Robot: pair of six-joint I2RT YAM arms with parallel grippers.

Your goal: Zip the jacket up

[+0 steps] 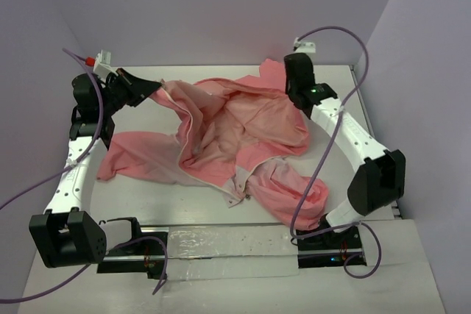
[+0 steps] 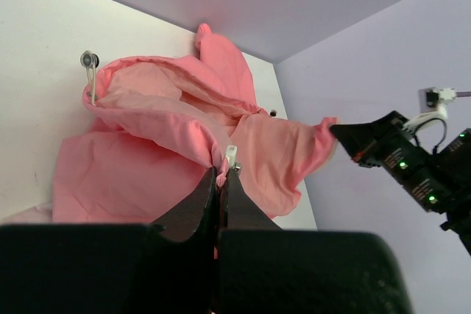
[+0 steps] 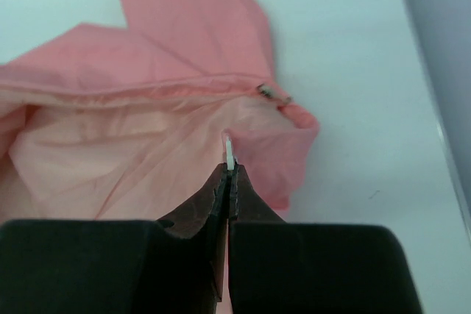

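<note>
Jaws on both arms are clenched. The left jaws pinch a raised fold of the jacket [image 2: 147, 167] at its edge, with a small white piece [image 2: 231, 156] showing right at their tips. The right jaws grip a thin white tab [image 3: 231, 151] that stands up from the jacket's edge, where the salmon outer cloth meets the paler lining. Just beyond that tab, a small metal fitting [image 3: 272, 93] sits on the seam.

From above, the left jaws are toward the back of the tabletop [image 1: 147, 200], left of centre, and the right jaws toward the back, right of centre, under their wrist housing. The cloth is lifted high at both grips. Between them the jacket lies open and rumpled across the middle of the tabletop, lining up. One sleeve [image 1: 136, 156] trails out flat to the left, beside the left arm [image 1: 77, 163]. Another bunched part [image 1: 294, 193] lies near the base of the right arm [image 1: 353, 141], partly under its purple cable [image 1: 313, 182].
</note>
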